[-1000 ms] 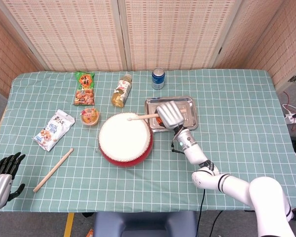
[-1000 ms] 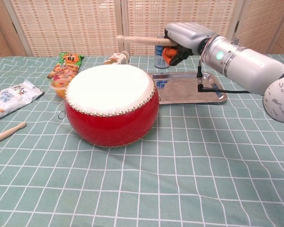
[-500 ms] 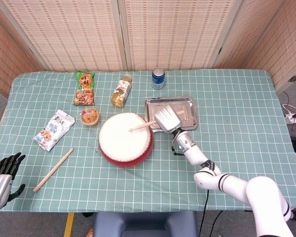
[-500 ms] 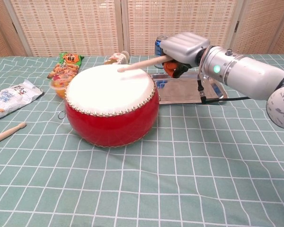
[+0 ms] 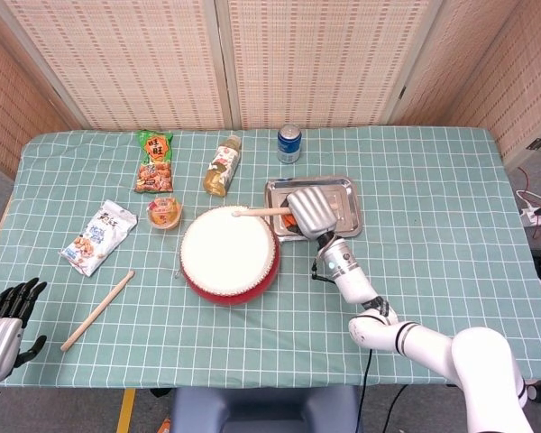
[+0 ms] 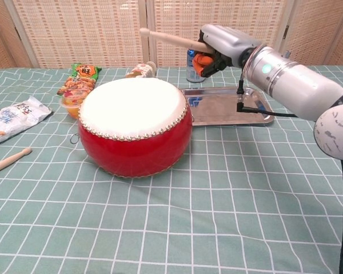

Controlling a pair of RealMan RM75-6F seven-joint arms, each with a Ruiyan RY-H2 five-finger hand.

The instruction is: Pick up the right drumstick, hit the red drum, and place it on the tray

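Note:
My right hand (image 5: 310,210) (image 6: 222,44) grips a wooden drumstick (image 5: 261,212) (image 6: 168,39) and holds it raised, its tip up over the far right part of the red drum (image 5: 229,254) (image 6: 134,128). The stick does not touch the white drumhead. A metal tray (image 5: 343,194) (image 6: 228,108) lies right of the drum, below and behind the hand. A second drumstick (image 5: 97,310) (image 6: 8,160) lies on the cloth left of the drum. My left hand (image 5: 4,323) hangs at the table's near left corner, fingers apart, holding nothing.
A blue can (image 5: 289,143) (image 6: 192,68) stands behind the tray. A bottle (image 5: 222,166), an orange snack bag (image 5: 154,162), a jelly cup (image 5: 165,213) and a white snack bag (image 5: 98,236) lie left of and behind the drum.
The right hand struck the drumhead with the stick half a second ago and has lifted it up and back off the drum. The left hand stayed still.

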